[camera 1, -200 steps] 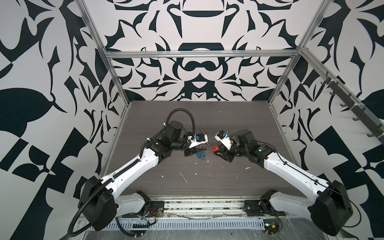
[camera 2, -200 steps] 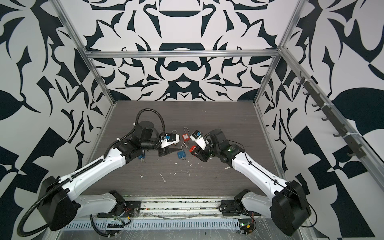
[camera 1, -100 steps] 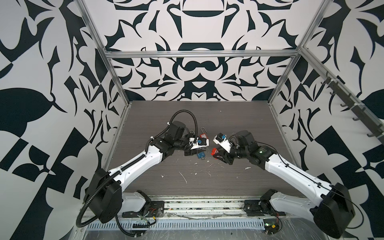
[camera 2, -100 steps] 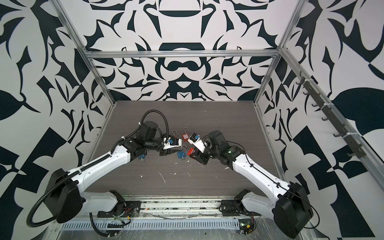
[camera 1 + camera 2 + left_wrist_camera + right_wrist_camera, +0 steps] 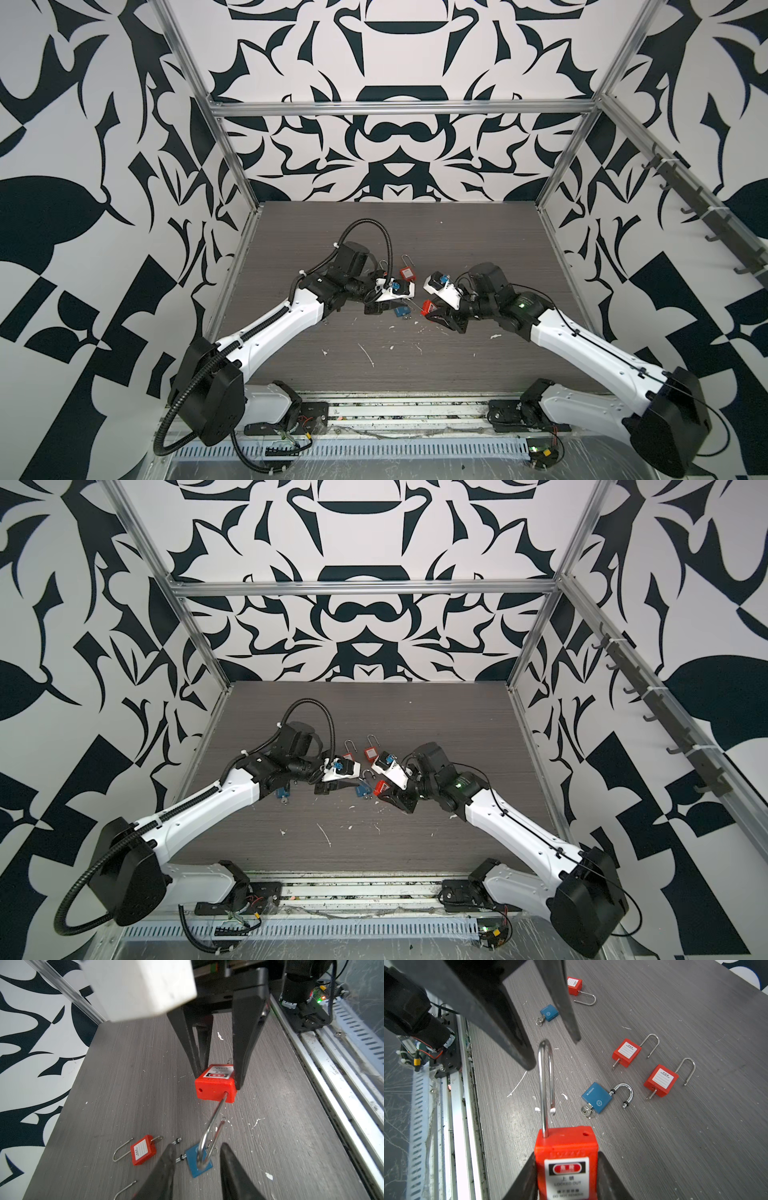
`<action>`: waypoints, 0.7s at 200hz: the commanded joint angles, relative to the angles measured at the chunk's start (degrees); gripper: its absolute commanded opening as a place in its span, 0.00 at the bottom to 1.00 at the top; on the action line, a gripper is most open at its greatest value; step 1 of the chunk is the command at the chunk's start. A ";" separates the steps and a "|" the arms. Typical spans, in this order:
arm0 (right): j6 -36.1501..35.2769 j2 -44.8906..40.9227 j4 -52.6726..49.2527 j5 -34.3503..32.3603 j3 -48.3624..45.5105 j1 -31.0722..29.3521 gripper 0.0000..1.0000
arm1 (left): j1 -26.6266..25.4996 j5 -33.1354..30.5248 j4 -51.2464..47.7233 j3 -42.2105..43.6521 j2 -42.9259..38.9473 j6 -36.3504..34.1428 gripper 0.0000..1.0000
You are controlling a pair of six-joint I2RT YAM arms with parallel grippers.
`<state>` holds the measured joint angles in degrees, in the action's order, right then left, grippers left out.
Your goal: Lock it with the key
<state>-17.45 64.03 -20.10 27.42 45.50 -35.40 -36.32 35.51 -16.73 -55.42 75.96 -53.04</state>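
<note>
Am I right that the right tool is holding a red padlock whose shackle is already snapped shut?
Not quite: the right tool holds the red padlock, but its shackle is open; the right wrist view shows the free end clear of the body.

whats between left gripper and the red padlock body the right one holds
Only the open shackle of that red padlock, its bend inside the left gripper; left wrist view shows it.

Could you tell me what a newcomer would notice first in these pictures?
The right gripper clamps a red padlock over the middle of the table, its long shackle open. The left gripper, open, straddles the shackle's bend. Loose red padlocks and blue padlocks lie on the table beside them.
</note>
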 commanded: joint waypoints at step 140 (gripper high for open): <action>-5.67 0.09 -3.00 0.72 5.82 -1.11 0.10 | 0.81 7.80 -12.21 -6.97 4.10 -5.88 0.17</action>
<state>-22.06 64.23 -23.29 27.38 48.01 -36.12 -35.68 40.64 -25.74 -60.82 79.48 -57.32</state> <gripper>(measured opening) 0.423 0.200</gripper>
